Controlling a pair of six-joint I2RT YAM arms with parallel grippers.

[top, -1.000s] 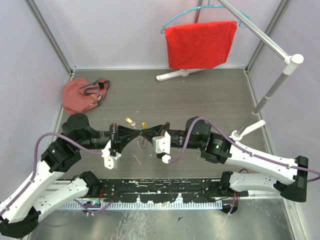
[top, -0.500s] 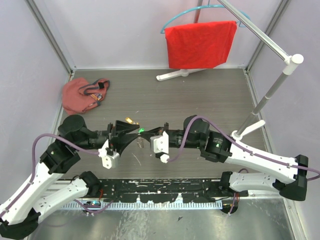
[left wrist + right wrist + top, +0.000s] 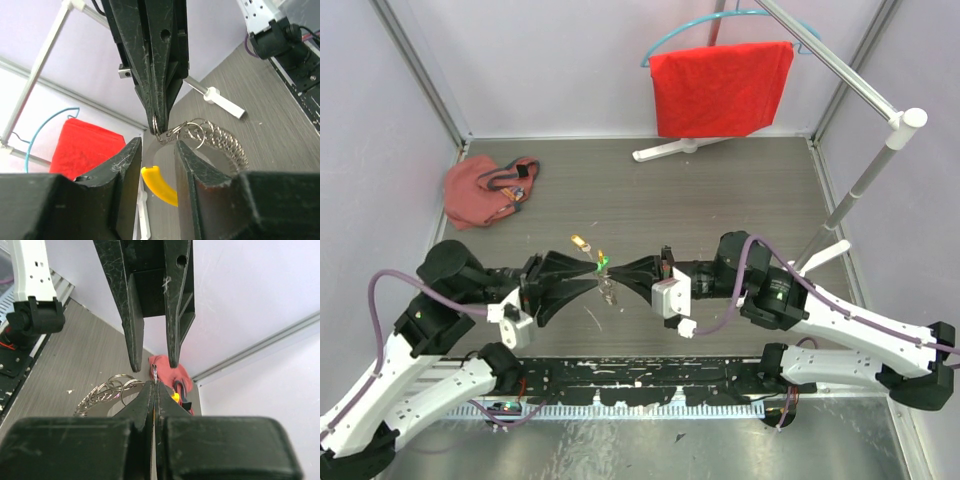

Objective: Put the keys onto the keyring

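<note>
The keyring hangs between the two grippers as a silvery coil of rings with a yellow-orange curved segment. My right gripper is shut on a small ring of it. My left gripper faces it tip to tip. Its fingers stand apart on either side of that ring, gripping nothing. The green-headed key shows just above the fingertips. I cannot tell what holds it. The brass key lies on the table behind.
A red pouch with cords lies at the back left. A red cloth hangs on a hanger at the back. A white stand rises on the right, its foot close to the right arm.
My left gripper has opened and drawn back to the left. My right gripper has shut on the small ring, and its arm has drawn back to the right.
</note>
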